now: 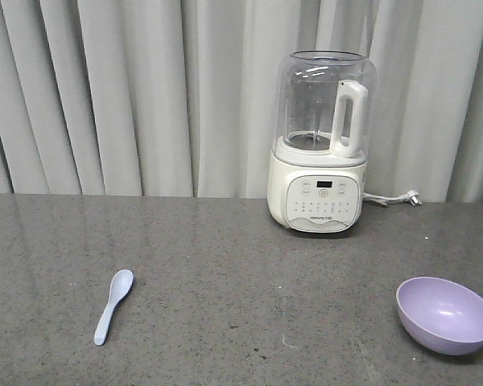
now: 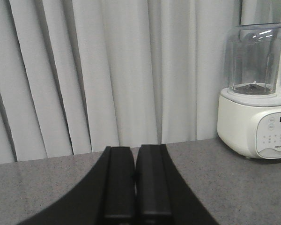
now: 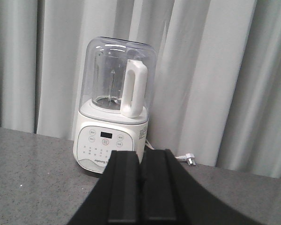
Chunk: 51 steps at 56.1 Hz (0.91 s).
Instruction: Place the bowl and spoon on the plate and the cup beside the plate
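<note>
Black left gripper [image 2: 135, 157]: jaws pressed together, holding nothing; right gripper [image 3: 140, 161] same. Lavender bowl [image 1: 446, 315] upright, near right on grey counter [image 1: 225, 273]. Pale blue spoon [image 1: 113, 306] well apart at left, lying flat, scoop pointing away. White blender [image 1: 322, 153] with clear jug stands further back, right of centre. Grey curtain [image 1: 145, 96] behind.

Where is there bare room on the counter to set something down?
The widest bare patch lies between the spoon and the bowl, in front of the blender. More room lies behind the spoon, along the curtain. Crowded only around the blender's plug.
</note>
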Tool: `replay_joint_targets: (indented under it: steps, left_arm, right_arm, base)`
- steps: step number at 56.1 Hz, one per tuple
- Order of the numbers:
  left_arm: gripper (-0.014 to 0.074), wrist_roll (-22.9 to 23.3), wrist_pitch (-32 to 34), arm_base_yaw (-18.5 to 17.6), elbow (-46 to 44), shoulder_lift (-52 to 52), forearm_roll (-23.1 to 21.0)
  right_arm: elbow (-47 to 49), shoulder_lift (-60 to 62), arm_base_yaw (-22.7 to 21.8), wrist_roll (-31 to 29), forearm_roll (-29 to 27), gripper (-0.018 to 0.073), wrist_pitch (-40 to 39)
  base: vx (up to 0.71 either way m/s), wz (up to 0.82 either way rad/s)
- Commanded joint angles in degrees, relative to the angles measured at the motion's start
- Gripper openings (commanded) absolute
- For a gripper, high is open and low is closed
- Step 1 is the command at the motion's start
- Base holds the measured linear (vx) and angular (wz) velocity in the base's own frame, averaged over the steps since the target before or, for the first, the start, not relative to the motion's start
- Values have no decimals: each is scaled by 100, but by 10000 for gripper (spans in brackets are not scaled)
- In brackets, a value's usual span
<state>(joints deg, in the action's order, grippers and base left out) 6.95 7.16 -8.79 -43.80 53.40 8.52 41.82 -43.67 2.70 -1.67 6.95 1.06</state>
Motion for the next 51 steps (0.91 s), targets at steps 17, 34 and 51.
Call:
replay_joint_targets:
  steps: [17,34,51]
  left_arm:
    - [615,215,715,-13,-217,-12,-52]
    - [585,268,-2000,-472,-1874,644,-58]
    - [585,202,-4651,-697,-4076,3217,-812]
  right_arm:
    - [218,20,-9,29,10,705,-1119]
    - [218,20,-9,67,10,683,-1188]
    - [218,20,-9,67,10,601,-924]
  base:
    - [0,0]
    - [0,0]
    - [0,0]
